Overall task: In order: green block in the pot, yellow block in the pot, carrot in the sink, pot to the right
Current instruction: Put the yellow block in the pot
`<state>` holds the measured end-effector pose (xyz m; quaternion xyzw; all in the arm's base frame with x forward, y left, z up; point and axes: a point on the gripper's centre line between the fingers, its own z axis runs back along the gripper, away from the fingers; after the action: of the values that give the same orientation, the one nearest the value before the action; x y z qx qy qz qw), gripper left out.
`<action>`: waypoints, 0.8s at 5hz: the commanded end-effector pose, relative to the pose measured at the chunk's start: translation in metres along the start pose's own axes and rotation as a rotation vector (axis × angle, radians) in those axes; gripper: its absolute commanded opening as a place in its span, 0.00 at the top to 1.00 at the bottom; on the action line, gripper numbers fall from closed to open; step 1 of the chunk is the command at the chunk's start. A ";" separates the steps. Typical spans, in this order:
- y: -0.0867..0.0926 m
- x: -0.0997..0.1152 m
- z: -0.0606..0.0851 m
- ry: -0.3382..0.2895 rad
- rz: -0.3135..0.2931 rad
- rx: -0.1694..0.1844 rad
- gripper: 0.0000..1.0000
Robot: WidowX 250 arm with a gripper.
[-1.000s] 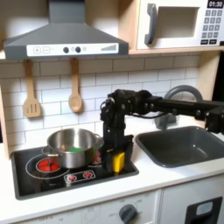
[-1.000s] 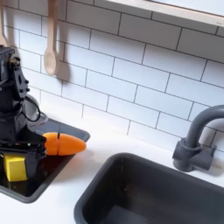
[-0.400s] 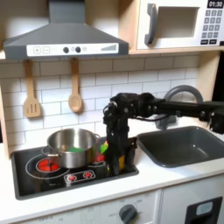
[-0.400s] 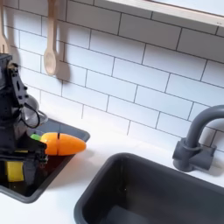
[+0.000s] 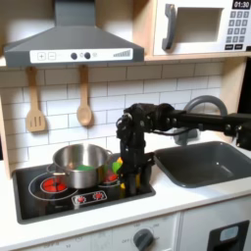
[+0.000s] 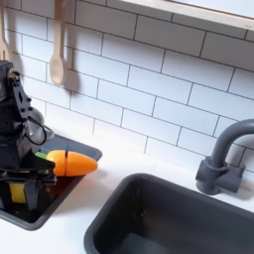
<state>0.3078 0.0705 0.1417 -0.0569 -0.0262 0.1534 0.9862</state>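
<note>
On a toy kitchen counter, the black gripper points straight down onto the dark stovetop, its fingers closed around the yellow block, a small smooth plastic piece seen between them in the second exterior view. Just to the first exterior view's left of the gripper stands the pot, round, shiny steel with low straight sides; a patch of green shows inside it, likely the green block, though its shape is hard to make out. Just behind the gripper, toward the second exterior view's right, the carrot lies on its side at the stovetop's edge, orange and tapered, with its green leafy end turned toward the arm. Farther to the first exterior view's right of the gripper, well apart across the white counter, sits the sink, a dark grey basin with rounded corners, and its arched faucet. Behind the gripper is a white tiled wall where two wooden utensils hang. Above are a grey range hood and a toy microwave.
</note>
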 end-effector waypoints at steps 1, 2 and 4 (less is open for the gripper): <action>-0.001 0.000 0.001 0.013 -0.012 -0.002 0.00; 0.001 0.005 0.007 -0.012 -0.017 0.005 0.00; 0.001 0.007 0.013 -0.021 -0.008 -0.008 0.00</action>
<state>0.3126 0.0728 0.1538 -0.0545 -0.0348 0.1445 0.9874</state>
